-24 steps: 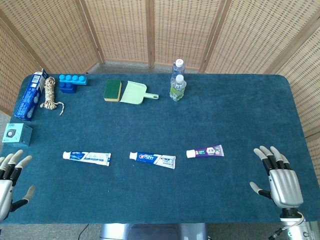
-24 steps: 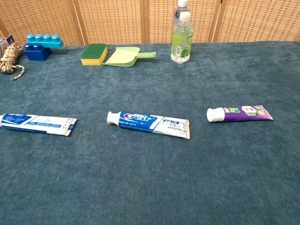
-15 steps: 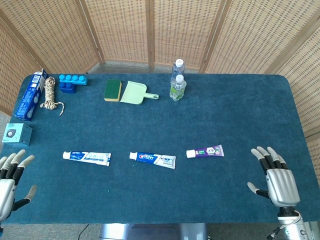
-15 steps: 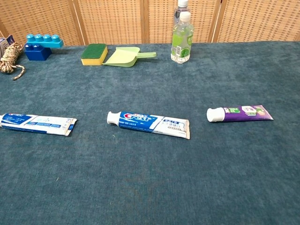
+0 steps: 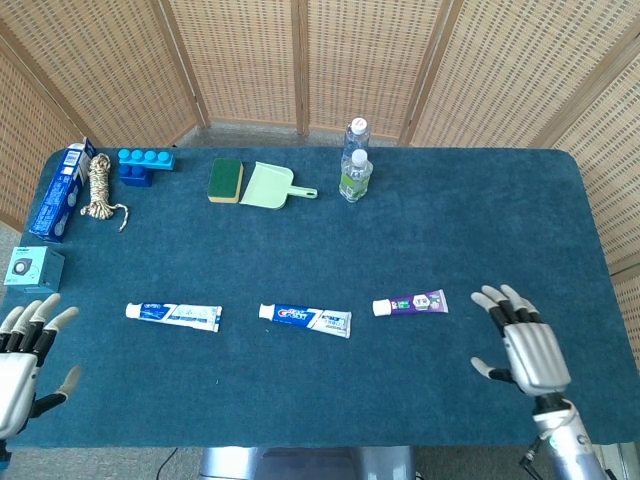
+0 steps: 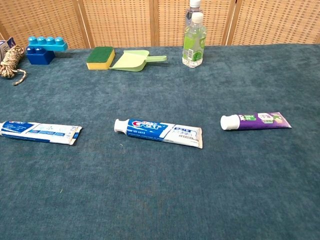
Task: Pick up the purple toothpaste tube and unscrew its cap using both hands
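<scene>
**Both hands spread and empty, purple tube untouched on the table**

Right hand (image 5: 520, 345) at the near right of the table (image 5: 480, 220), palm down, fingers apart, holding nothing; seen in head view only; left hand (image 5: 25, 360) at the near left corner, fingers also splayed, nothing in it, partly cut off by the frame edge; chest view shows neither hand.

Purple toothpaste tube (image 5: 411, 302) lies flat just to the left of the right hand's fingertips and slightly farther out, clear of them, not touching; white cap (image 5: 381, 307) points away from the right hand, toward the left hand; crimped end faces the right hand; cap on the tube.

Same row, going on toward the left hand: blue Crest tube (image 5: 305, 318) in the middle, cap end leftward; then a white-and-blue tube (image 5: 173, 315) nearest the left hand, off its fingertips to the right and a little farther out; the three tubes well apart from each other.

Teal box (image 5: 34, 268) just beyond the left hand at the table's left edge.

Far side, beyond the left hand: blue carton (image 5: 58, 190), coil of rope (image 5: 100, 188) beside it, blue building block (image 5: 146, 166); toward centre: green-yellow sponge (image 5: 226, 180) touching a pale green dustpan (image 5: 270, 186); two clear bottles (image 5: 355, 162) upright, one behind the other, far beyond the purple tube.
</scene>
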Tool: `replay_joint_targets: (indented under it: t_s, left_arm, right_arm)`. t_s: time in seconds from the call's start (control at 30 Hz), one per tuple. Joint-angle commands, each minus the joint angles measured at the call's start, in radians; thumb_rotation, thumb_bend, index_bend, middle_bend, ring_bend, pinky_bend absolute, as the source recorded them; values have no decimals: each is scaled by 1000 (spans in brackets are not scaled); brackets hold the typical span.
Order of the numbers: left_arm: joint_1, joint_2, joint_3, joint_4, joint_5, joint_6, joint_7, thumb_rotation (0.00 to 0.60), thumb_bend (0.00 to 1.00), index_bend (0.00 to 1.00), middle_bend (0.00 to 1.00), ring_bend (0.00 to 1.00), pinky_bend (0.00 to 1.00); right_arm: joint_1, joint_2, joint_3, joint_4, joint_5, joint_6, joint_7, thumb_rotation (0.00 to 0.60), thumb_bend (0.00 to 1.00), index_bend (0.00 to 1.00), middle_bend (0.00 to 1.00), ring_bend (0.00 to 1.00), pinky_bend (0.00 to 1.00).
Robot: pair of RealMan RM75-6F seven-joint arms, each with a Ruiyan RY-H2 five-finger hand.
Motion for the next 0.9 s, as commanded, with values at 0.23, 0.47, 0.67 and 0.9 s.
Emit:
replay_joint_targets:
  t_s: [0.23,0.47,0.67,0.9]
  left_arm:
    - [-59,1,-32,-25,-41,-83,33,600,325,162,44,0,0]
    - [-104,-11,-60,-27,-96,-140,55,600,324,163,37,0,0]
    - [-132,-25,-73,-26,-130,-171,68,600,324,162,33,0,0]
    - [-148,-33,-80,-18,-153,-184,73,600,324,158,30,0,0]
  right_arm:
    - [200,-138,90,74,222,-252,-141,600,178,183,147,57,160]
    - [329,-218,133,171,431,-375,-251,600,202,214,147,56,166]
    - [442,-257,141,247,603,-461,-337,600,264,235,148,57,171]
    - [521,-276,113,298,738,-479,-399,600,286,274,157,58,176]
